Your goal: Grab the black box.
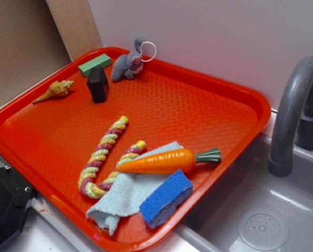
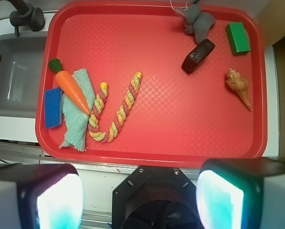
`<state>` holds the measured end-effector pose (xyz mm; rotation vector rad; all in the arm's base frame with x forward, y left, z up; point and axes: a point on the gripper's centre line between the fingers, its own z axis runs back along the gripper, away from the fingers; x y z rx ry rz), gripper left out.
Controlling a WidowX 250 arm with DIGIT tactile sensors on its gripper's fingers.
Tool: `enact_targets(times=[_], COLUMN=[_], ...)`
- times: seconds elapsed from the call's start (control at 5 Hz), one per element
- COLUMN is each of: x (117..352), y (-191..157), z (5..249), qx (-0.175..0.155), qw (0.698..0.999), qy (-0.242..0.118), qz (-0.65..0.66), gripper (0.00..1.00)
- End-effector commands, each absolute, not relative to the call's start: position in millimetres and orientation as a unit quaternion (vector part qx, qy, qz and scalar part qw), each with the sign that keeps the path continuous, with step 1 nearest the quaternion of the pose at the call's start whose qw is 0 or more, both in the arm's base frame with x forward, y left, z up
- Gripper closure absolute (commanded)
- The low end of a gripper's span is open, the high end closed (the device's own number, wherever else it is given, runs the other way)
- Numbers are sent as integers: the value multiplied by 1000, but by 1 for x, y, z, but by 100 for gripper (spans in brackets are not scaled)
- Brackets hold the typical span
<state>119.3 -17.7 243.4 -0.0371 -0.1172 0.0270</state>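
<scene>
The black box (image 1: 98, 84) (image 2: 198, 56) stands on the red tray (image 1: 56, 136) (image 2: 190, 129) near its far left corner, between a green block (image 1: 95, 64) (image 2: 238, 38) and a grey plush bunny (image 1: 128, 64) (image 2: 197, 20). My gripper (image 2: 140, 198) is open, high above the tray's near edge, with its two pads wide apart and nothing between them. The box lies far from the pads (image 2: 60, 202), toward the tray's far side. In the exterior view only a dark part of the arm (image 1: 4, 205) shows at the lower left.
A seashell (image 1: 54, 90) (image 2: 239, 87) lies near the box. A striped rope (image 1: 105, 157) (image 2: 114, 109), a toy carrot (image 1: 164, 160) (image 2: 70, 87), a light blue cloth (image 1: 127, 191) (image 2: 78, 112) and a blue sponge (image 1: 166, 197) (image 2: 52, 107) sit toward the sink side. A grey sink (image 1: 261, 215) with faucet (image 1: 295, 105) adjoins the tray.
</scene>
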Motion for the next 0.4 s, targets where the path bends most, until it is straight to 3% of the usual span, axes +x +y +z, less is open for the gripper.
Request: enact_targets(times=[0.0, 0.2], x=[119, 141], y=[-18, 9], z=[243, 212], qx=[-19, -12], qw=[998, 995], qy=[-59, -38], qz=[13, 90], gripper=[0, 0])
